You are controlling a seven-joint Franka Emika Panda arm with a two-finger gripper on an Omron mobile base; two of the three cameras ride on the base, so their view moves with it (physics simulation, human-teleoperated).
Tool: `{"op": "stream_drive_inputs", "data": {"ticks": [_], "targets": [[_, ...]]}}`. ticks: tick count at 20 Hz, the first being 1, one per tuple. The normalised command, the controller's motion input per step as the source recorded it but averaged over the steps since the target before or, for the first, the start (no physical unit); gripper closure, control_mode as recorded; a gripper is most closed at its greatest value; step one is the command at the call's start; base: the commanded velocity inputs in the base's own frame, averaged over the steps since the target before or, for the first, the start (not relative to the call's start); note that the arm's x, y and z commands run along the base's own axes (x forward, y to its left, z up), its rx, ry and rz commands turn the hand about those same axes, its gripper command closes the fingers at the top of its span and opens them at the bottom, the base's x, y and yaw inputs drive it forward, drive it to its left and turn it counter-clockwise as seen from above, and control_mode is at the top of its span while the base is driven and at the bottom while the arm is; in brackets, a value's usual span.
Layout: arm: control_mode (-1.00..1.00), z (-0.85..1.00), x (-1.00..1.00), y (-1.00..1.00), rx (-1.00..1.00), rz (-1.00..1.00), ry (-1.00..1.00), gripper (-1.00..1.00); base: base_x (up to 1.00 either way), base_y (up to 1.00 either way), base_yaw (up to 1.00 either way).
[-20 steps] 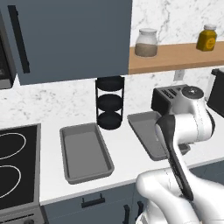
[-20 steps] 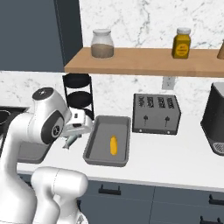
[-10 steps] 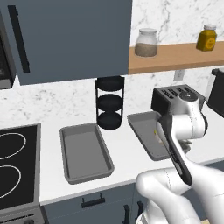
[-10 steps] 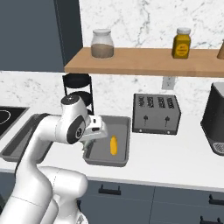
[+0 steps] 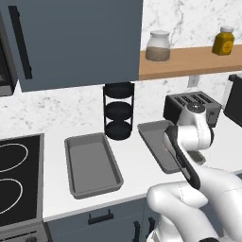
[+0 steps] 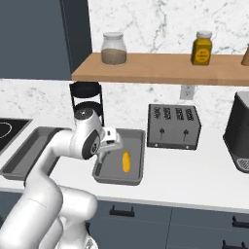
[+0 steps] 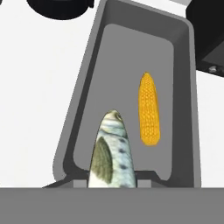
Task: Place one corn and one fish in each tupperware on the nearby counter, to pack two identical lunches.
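- Swinging right, your end effector (image 6: 108, 146) now hovers over the right tupperware (image 6: 137, 146), clenched on the fish (image 7: 110, 151).
- Corn (image 7: 148, 109) lies inside; release the fish left of it, low.

The arm (image 6: 58, 160) is glossy white, built of rounded, bulbous segments. Dark grey rings mark its joints, and a black strip runs along one link.
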Motion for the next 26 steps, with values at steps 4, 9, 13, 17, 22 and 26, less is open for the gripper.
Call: {"op": "stream_drive_inputs", "data": {"ticks": [4,9,13,17,22,26], "targets": [[-1.0,-0.15,0.37,0.0,0.0,0.0,0.0,1.0,0.0,0.0,0.0],[-1.0,-0.19,0.3,0.0,0.0,0.01,0.0,1.0,0.0,0.0,0.0],[-1.0,-0.31,0.18,-0.04,0.0,0.01,0.0,1.0,0.0,0.0,0.0],[-1.0,-0.3,0.19,0.0,0.0,0.02,-0.04,1.0,0.0,0.0,0.0],[-1.0,-0.23,0.19,-0.01,0.0,0.02,-0.05,1.0,0.0,0.0,0.0],[-1.0,-0.17,0.2,-0.03,0.0,0.02,-0.07,1.0,0.0,0.0,0.0]]}}
